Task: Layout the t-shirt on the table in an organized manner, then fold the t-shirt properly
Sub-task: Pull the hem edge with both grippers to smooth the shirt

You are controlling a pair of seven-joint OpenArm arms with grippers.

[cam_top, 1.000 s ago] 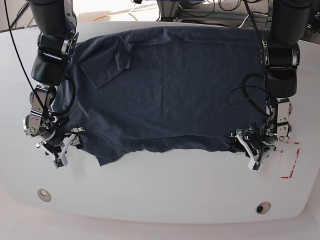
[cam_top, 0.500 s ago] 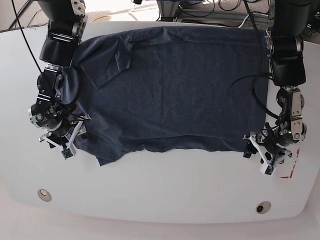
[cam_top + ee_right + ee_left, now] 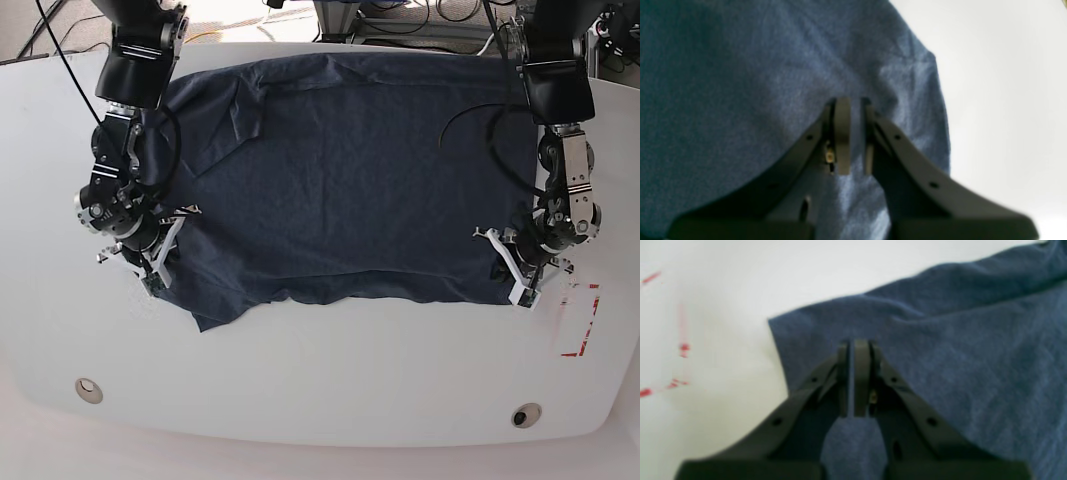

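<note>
Dark navy-blue soft-cloth t-shirt (image 3: 340, 170) lies spread across the large white smooth table (image 3: 320, 380). Left gripper (image 3: 853, 350) pinches the shirt's corner near the red outline (image 3: 580, 320). Right gripper (image 3: 853, 106), jaws narrow, clamps cloth at the opposite edge.

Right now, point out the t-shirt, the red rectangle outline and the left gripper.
t-shirt (image 3: 350, 170), base view, middle of the cloth.
red rectangle outline (image 3: 583, 335), base view, its right side.
left gripper (image 3: 853, 350), left wrist view, between the fingertips.
</note>
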